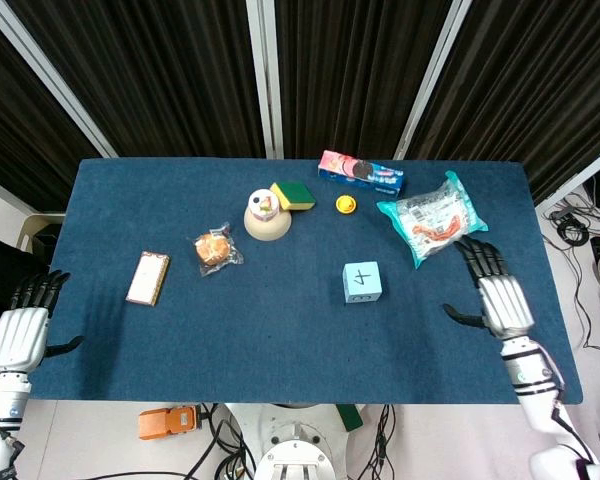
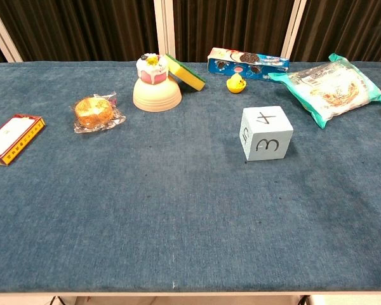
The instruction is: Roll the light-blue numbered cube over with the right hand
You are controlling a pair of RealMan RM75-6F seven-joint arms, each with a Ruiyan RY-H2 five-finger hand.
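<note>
The light-blue numbered cube (image 1: 362,282) (image 2: 265,133) rests flat on the blue table, a 4 on its top face and a 3 on the face toward the chest camera. My right hand (image 1: 498,294) hovers well to the right of the cube, near the table's right side, fingers spread and holding nothing; the chest view does not show it. My left hand (image 1: 20,335) hangs off the table's left front corner, fingers apart and empty.
A teal snack bag (image 1: 432,217) lies behind the right hand. A cookie box (image 1: 360,172), small yellow toy (image 1: 346,204), sponge (image 1: 293,195) and upturned bowl (image 1: 265,218) line the back. A wrapped bun (image 1: 214,248) and a flat box (image 1: 148,277) lie at the left.
</note>
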